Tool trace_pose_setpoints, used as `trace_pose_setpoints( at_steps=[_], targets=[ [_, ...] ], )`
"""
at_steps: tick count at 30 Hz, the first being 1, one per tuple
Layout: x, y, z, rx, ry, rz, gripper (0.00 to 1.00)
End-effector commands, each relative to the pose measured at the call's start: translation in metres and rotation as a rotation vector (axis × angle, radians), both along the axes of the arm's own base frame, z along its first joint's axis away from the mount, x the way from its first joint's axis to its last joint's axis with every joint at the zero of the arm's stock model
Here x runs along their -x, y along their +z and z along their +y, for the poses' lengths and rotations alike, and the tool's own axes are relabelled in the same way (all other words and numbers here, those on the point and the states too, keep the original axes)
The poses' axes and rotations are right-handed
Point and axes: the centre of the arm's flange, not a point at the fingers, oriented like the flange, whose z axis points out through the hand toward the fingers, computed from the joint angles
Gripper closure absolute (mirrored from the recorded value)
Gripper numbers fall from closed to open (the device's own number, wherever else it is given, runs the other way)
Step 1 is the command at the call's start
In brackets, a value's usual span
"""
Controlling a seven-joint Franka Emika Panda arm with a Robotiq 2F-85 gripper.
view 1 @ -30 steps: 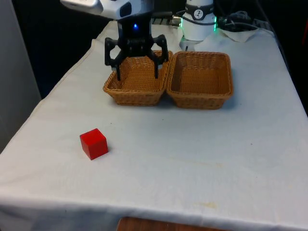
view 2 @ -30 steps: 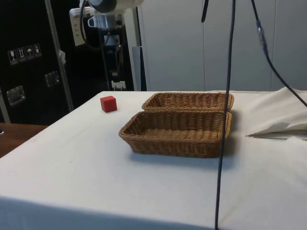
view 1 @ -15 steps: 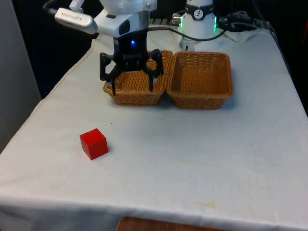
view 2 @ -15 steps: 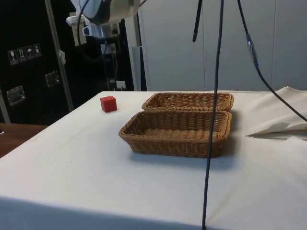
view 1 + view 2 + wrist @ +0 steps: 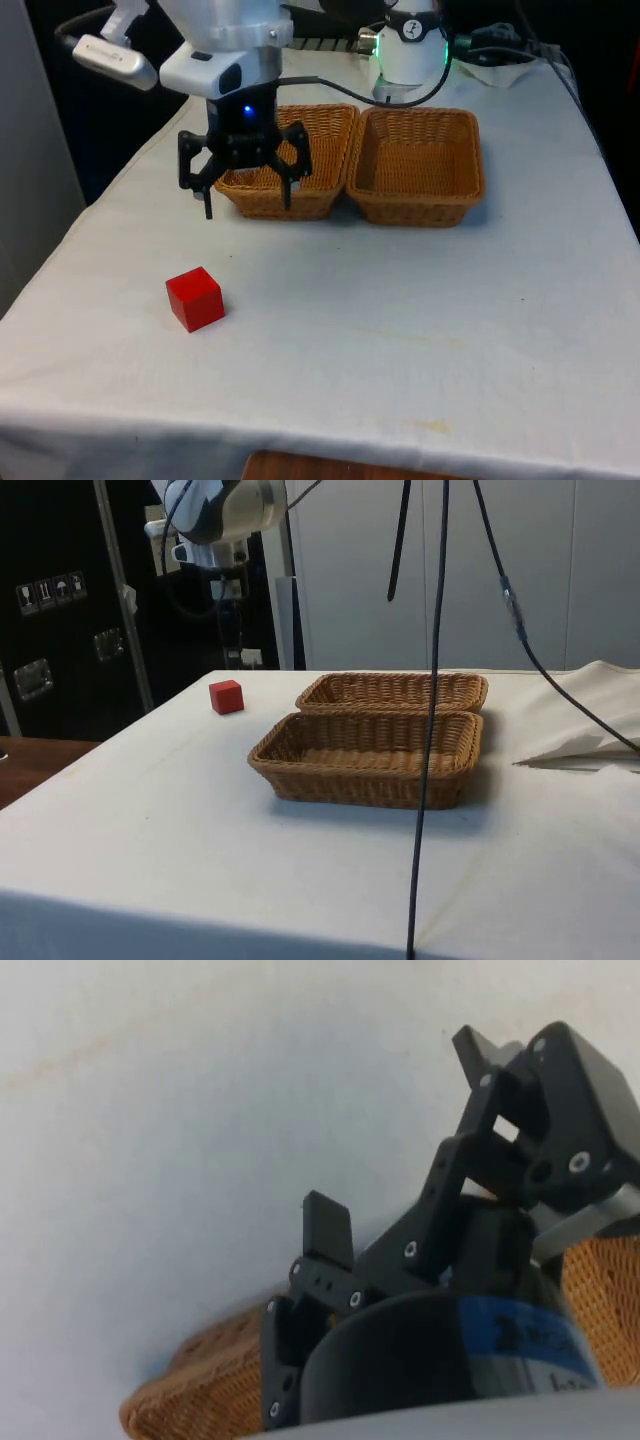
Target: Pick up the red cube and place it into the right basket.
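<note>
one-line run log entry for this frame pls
phase: approach | gripper: open, empty, above the cloth near the left basket | red cube: on table, untouched | right basket: empty

You see the gripper (image 5: 400,1130) with its black fingers (image 5: 328,1228) spread apart above bare white cloth (image 5: 180,1140), and a wicker basket (image 5: 215,1370) edge just behind them.

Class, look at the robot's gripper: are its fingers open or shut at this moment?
Open. In the front view the gripper hangs above the cloth with its two fingers spread well apart and nothing between them.
</note>
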Motion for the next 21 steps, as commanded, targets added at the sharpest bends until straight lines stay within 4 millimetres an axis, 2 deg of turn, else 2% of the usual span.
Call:
trace_pose_setpoints(
  at_steps=[1, 11, 21],
  targets=[
    [-0.003, -0.003, -0.004, -0.005, 0.011, 0.004, 0.00],
    [-0.016, -0.015, -0.015, 0.001, 0.060, -0.014, 0.00],
    [-0.028, -0.029, -0.014, 0.012, 0.111, -0.024, 0.00]
  ],
)
